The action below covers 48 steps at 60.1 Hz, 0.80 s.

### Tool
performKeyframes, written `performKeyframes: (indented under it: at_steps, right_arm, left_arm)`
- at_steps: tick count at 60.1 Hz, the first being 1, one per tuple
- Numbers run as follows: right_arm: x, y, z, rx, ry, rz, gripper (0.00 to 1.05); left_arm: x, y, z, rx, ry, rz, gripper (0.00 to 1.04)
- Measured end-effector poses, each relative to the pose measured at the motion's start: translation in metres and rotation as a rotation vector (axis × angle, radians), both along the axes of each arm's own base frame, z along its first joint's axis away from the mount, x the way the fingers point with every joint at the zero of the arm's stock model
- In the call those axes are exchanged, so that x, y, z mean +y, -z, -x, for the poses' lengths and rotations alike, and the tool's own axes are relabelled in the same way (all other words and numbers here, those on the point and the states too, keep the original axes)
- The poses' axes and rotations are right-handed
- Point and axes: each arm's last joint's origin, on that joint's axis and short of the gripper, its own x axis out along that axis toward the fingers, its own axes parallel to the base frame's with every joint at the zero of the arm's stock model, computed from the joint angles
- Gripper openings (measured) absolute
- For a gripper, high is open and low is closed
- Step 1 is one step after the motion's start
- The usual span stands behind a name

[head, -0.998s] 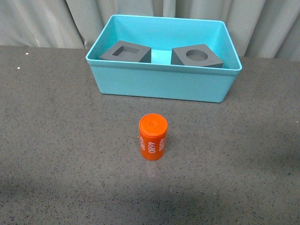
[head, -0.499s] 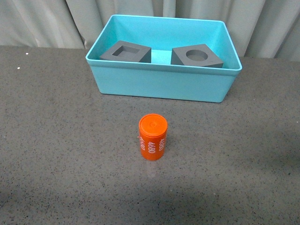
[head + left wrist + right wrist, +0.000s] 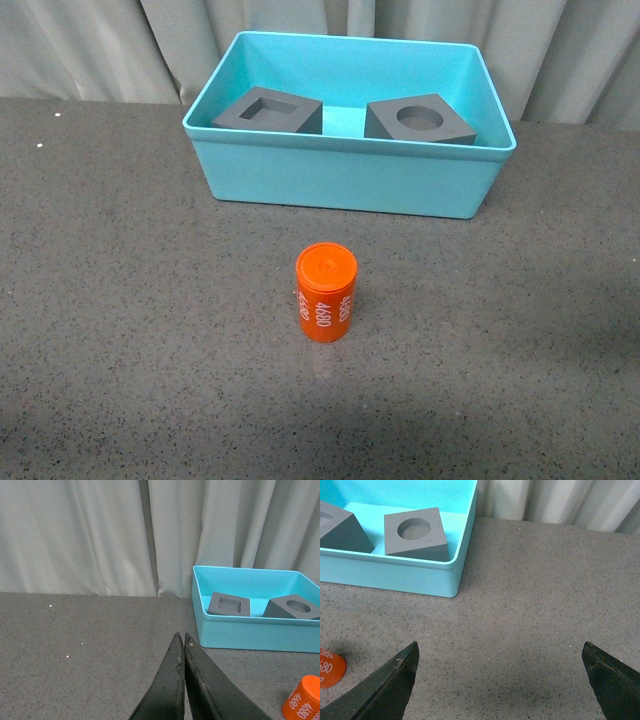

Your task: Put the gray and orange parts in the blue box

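on the gray table [image 3: 120, 350], the upright orange cylinder [image 3: 326, 292] is seen mid-frame, between the spread right gripper [image 3: 500, 647] and the closed left gripper [image 3: 182, 636].

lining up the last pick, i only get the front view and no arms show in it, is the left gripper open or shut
Observer: The left gripper is shut, its dark jaws pressed together with nothing between them.
Operator: and the right one
Observer: The right gripper is open, jaws wide apart above the speckled gray table.
Operator: is the orange plastic cylinder printed 4680 between them
Observer: No, it sits outside them, beside one finger.
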Motion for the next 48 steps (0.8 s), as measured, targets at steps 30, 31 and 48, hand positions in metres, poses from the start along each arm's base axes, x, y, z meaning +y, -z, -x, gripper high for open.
performKeyframes:
  at_steps: [30, 31, 48]
  right_arm:
    - [0.0, -0.0001, 0.0, 0.0, 0.0, 0.0, 0.95]
    - [0.0, -0.0001, 0.0, 0.0, 0.0, 0.0, 0.95]
    - [0.0, -0.0001, 0.0, 0.0, 0.0, 0.0, 0.95]
  left_arm:
    - [0.0, 0.0029, 0.0099, 0.006, 0.001, 0.0, 0.18]
    - [0.0, 0.0029, 0.0099, 0.006, 0.001, 0.0, 0.2]
    - [0.0, 0.0029, 0.0099, 0.006, 0.001, 0.0, 0.69]
